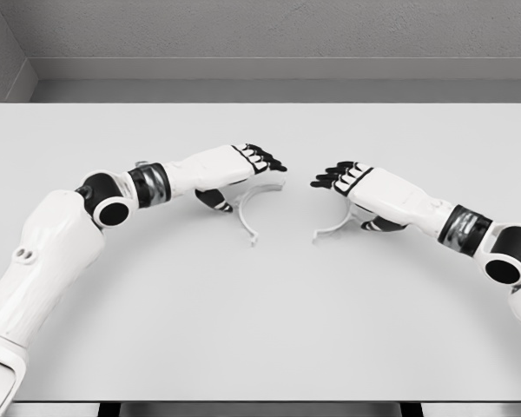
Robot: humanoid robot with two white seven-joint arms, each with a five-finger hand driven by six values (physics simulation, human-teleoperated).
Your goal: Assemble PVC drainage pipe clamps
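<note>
Our left arm comes in from the lower left, bends at the elbow and runs rightward across the table (260, 330), ending in the left robot hand (243, 169), which lies palm down near the table's middle. Its dark fingers (265, 159) point right, gently curled and close together. Beneath it sits the left clamp half (253, 207), a thin white arc whose open side faces right; its upper end is tucked under the fingers and its lower end curves down to a small foot on the table. The thumb (214, 200) hangs below the palm beside the arc, but we cannot tell whether the hand truly grips the piece or only rests over it. Our right arm enters from the right edge and reaches leftward in a mirrored pose, wrist slightly raised, with the right robot hand (365, 187) palm down. Its dark fingers (332, 176) point left, likewise lightly curled. The right clamp half (334, 230) lies under it, an arc opening leftward, its upper part hidden beneath the palm and its lower tip resting on the table. Here too we cannot tell whether the hand has closed on it. The two hands face each other, fingertips apart, and the two halves are apart as well, with bare table between them.
</note>
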